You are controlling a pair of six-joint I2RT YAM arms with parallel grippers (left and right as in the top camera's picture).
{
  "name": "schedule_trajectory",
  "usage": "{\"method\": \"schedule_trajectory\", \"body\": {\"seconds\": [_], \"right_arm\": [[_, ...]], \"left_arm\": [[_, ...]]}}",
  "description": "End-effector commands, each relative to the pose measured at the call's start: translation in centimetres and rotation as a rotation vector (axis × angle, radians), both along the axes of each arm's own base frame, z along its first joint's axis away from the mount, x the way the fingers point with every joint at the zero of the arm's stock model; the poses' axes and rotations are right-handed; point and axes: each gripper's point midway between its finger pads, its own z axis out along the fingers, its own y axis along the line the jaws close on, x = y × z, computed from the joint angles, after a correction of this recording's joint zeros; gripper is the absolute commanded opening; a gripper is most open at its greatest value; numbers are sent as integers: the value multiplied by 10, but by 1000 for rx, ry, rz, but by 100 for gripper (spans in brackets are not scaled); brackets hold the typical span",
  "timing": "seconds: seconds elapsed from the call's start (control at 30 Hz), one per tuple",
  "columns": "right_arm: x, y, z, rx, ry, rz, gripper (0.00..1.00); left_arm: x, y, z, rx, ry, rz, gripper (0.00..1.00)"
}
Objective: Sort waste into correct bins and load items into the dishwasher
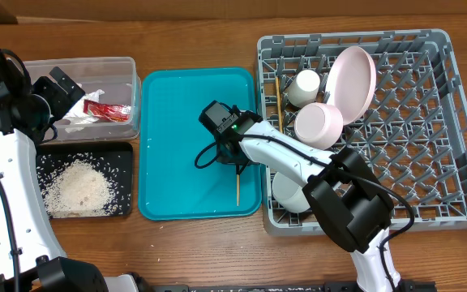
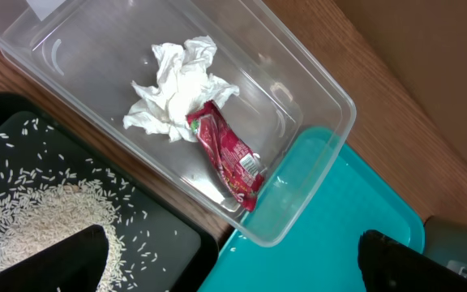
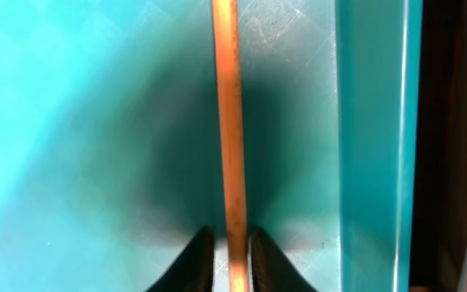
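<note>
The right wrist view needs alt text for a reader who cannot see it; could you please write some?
A wooden chopstick lies lengthwise on a teal tray, running from the top of the frame down to the right gripper, whose two dark fingertips are closing around its near end. The tray's raised rim runs along the right side.

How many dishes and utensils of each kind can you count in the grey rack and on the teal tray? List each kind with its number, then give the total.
pink plate: 1
white cup: 1
bowls: 2
wooden chopsticks: 2
Total: 6
</note>
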Motion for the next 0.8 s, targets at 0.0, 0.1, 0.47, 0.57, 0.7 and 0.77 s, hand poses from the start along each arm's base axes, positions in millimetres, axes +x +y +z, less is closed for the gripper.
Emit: {"method": "schedule_trajectory", "body": {"seconds": [0.0, 0.1, 0.47, 0.57, 0.7, 0.77], "right_arm": [[0, -8, -7, -33, -6, -7, 12], [0, -7, -7, -30, -8, -7, 4], [43, 6, 108, 65, -182, 115, 4], [55, 0, 159, 89, -278, 170, 4], [70, -33, 198, 54, -376, 144, 4], [76, -57, 202, 28, -371, 97, 4]], "left_arm": [[4, 1, 9, -4, -27, 7, 100], [4, 1, 9, -5, -26, 7, 100], [4, 1, 9, -5, -26, 7, 100], [4, 1, 9, -4, -26, 7, 100], [4, 1, 9, -4, -26, 7, 100], [4, 1, 9, -4, -26, 7, 100]]}}
